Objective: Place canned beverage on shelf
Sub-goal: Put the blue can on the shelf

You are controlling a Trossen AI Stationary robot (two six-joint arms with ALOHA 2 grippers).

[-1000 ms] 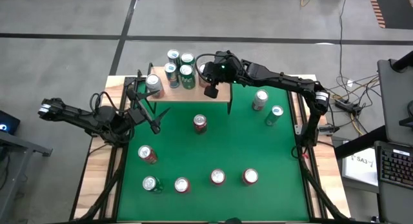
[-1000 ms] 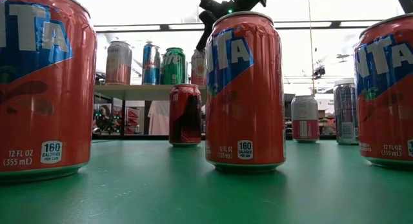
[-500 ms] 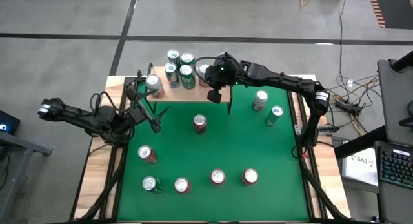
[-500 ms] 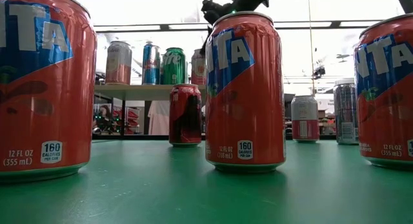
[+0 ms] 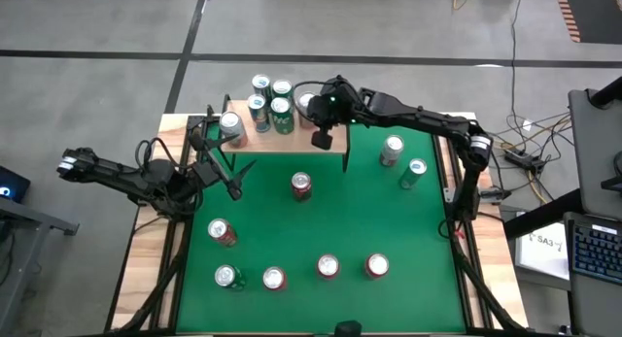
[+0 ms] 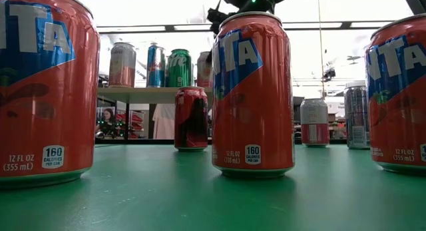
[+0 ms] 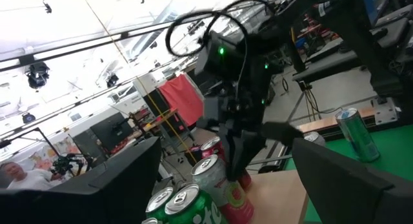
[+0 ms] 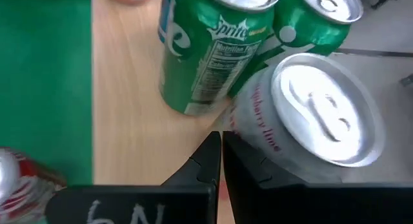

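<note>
Pale canned beverage (image 8: 310, 114) is standing upright on the shelf (image 5: 292, 141) just beyond the right gripper (image 8: 217, 166) — fingers pinched shut, holding nothing.

Cans (image 5: 300, 185) stand on shelf (image 5: 292, 141) and table (image 5: 389, 220).

Off to the side there's a keyboard (image 5: 595, 248) on a desk, plus a messy tangle of cables (image 5: 533, 133) on the grey floor (image 5: 117, 26). A red cloth (image 7: 182, 101) hangs back in the room.
</note>
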